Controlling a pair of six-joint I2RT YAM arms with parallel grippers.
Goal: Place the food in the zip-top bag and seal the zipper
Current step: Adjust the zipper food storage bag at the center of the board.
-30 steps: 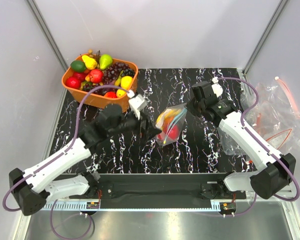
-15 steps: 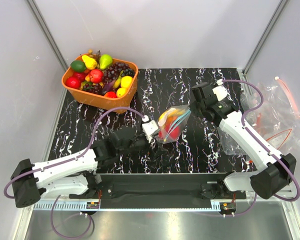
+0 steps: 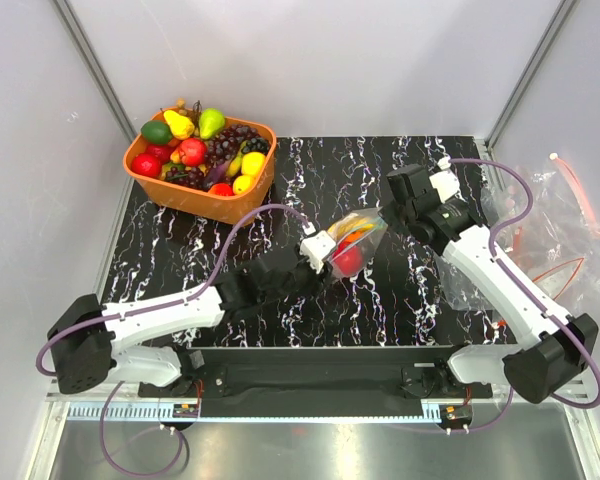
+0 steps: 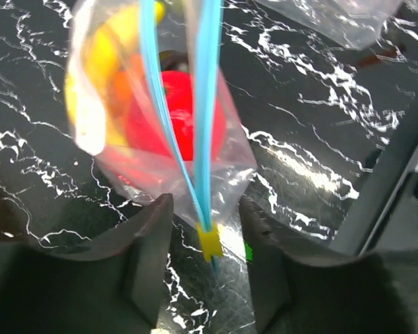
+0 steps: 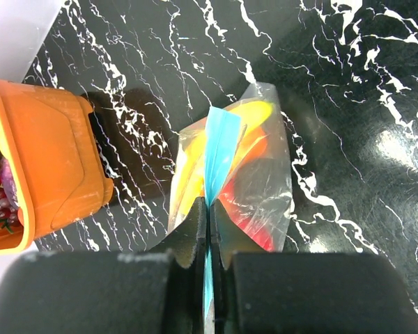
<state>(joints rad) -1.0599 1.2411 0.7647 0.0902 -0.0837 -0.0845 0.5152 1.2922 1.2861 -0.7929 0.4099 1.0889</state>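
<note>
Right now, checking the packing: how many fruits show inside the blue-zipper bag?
3 in the bag, left wrist view: a yellow one at left, an orange one beside it, a red one rightmost. Others may be hidden.

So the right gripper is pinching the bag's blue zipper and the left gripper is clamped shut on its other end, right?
Not quite. The right gripper does pinch the blue zipper of the bag, but the left gripper is open: the left wrist view shows its fingers apart, either side of the zipper's end, not clamped.
</note>
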